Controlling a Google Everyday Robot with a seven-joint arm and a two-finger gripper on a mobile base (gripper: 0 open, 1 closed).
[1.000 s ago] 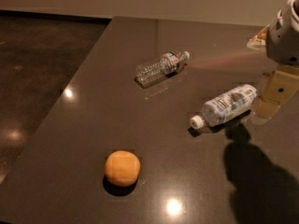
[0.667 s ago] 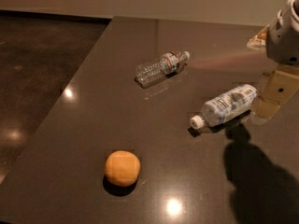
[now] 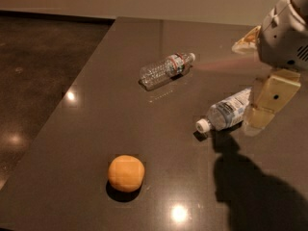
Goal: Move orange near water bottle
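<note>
On the glossy dark table (image 3: 96,105), the blocky beige hand (image 3: 262,114) hangs at right, wide open. The ribbed clear water bottle (image 3: 166,70) lies farther back; the round, dull orange (image 3: 126,173) sits well apart.

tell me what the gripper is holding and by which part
Nothing, as far as shows. The gripper hangs at the right, overlapping one end of the labelled bottle; the orange and water bottle lie free on the table.
</note>
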